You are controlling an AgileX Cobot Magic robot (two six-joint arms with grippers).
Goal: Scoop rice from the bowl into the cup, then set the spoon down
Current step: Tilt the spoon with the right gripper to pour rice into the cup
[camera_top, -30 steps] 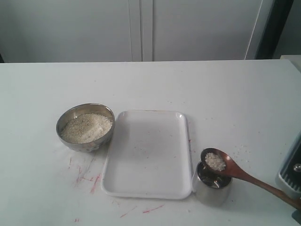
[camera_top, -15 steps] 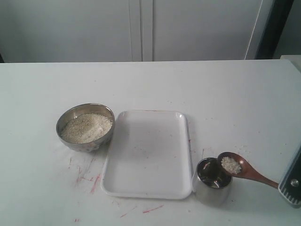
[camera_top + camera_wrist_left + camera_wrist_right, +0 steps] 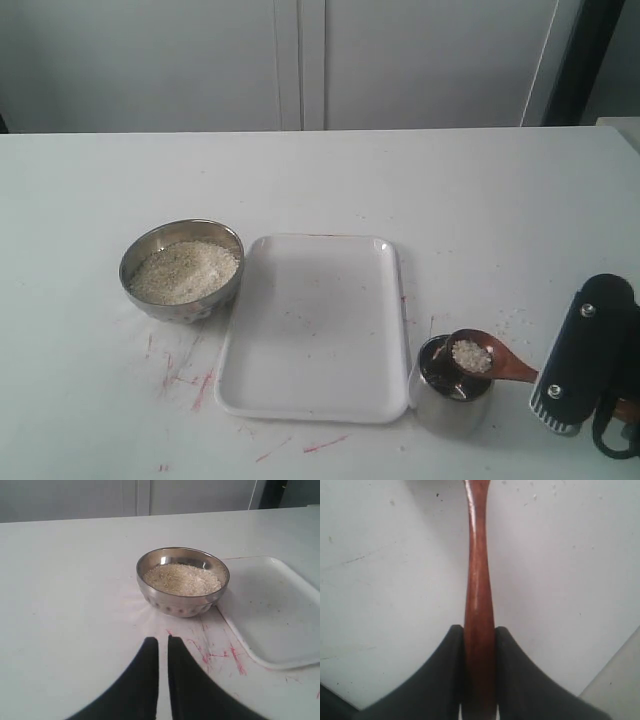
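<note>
the right tool [image 3: 480, 632] is clenched on the spoon [image 3: 503, 364] by its handle. the spoon's long axis runs straight out from the tool, its head holding rice [image 3: 471, 355] over the rim of the cup [image 3: 452, 398]. the left tool [image 3: 163, 647], pinched together on nothing, faces the bowl [image 3: 183, 581], well apart from the cup. no readable writing.

shiny metal bowl [image 3: 172, 306], cup [image 3: 450, 412]; glossy wooden spoon [image 3: 506, 363]

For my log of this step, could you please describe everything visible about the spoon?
The spoon is slender, glossy, reddish-brown wood. Its small oval head carries a little heap of rice and is roughly level over the cup mouth; whether it touches the rim is unclear. The right gripper clamps its long handle.
</note>
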